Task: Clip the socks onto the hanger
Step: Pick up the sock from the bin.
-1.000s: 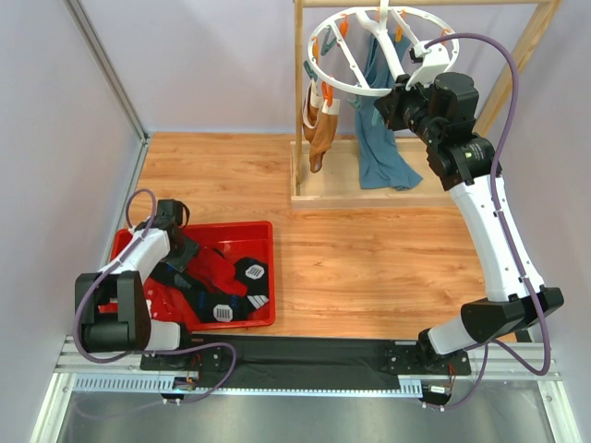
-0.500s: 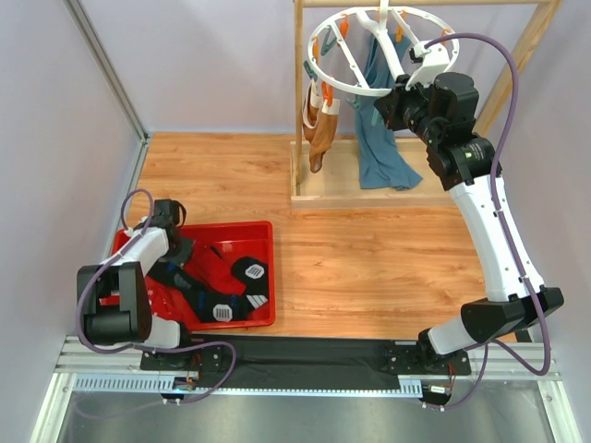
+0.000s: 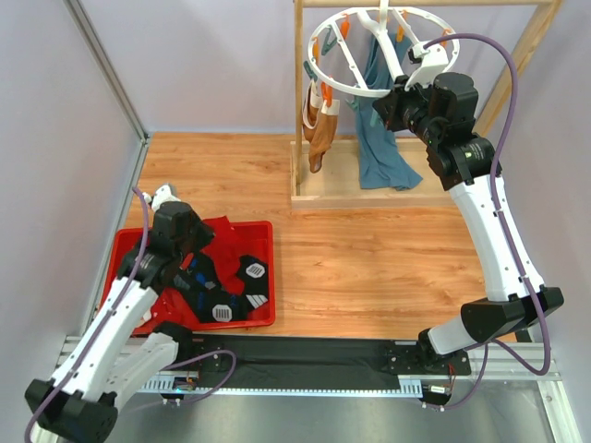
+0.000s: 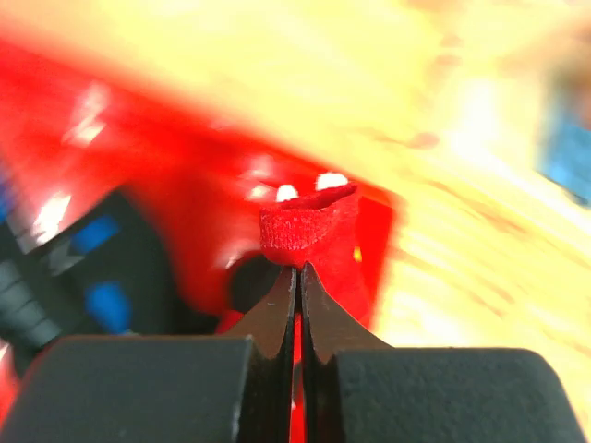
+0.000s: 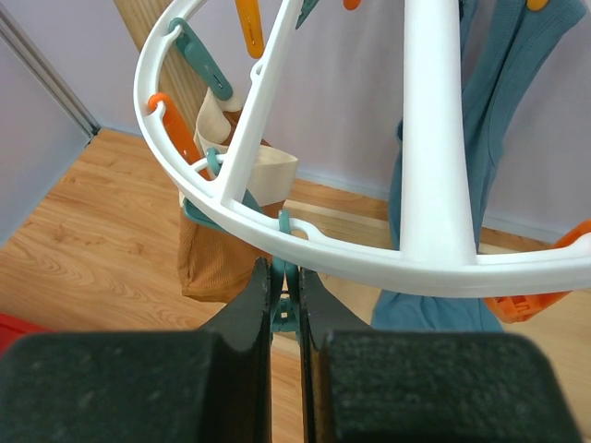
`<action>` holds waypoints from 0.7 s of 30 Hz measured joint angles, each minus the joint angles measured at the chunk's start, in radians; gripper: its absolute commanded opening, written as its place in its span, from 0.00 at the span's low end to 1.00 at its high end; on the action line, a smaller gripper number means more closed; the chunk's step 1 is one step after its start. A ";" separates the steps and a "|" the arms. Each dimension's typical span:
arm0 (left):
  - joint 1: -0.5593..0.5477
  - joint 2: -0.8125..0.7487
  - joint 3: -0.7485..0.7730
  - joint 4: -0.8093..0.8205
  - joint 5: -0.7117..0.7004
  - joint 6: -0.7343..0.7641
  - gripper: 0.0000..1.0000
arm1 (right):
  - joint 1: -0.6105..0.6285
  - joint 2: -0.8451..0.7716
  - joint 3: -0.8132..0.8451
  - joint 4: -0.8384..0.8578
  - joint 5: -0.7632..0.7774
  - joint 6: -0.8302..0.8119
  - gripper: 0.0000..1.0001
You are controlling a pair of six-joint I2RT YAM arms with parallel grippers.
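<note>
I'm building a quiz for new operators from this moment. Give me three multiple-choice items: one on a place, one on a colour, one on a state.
1. Where do the dark socks lie?
A. on the bare wooden tabletop
B. in the red bin
C. clipped to the hanger

2. What colour is the fabric that the left gripper pinches?
A. red
B. teal
C. white

3. How is the right gripper?
A. wide open over the bin
B. shut on a teal clip of the hanger
C. shut on a brown sock

Answers:
1 B: the dark socks are piled inside the red bin.
2 A: the left gripper is closed on a fold of the red sock.
3 B: the right gripper has the teal clip between its fingers, just under the white ring of the hanger.
</note>
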 measured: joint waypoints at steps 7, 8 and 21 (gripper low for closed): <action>-0.182 -0.027 0.086 0.189 0.179 0.238 0.00 | 0.000 0.000 0.000 -0.005 -0.032 0.002 0.00; -0.200 0.006 0.111 0.220 0.228 0.280 0.00 | 0.000 0.000 0.000 -0.005 -0.038 0.003 0.00; -0.246 0.590 0.719 0.482 0.814 0.536 0.00 | -0.007 -0.007 0.000 0.003 -0.115 0.047 0.00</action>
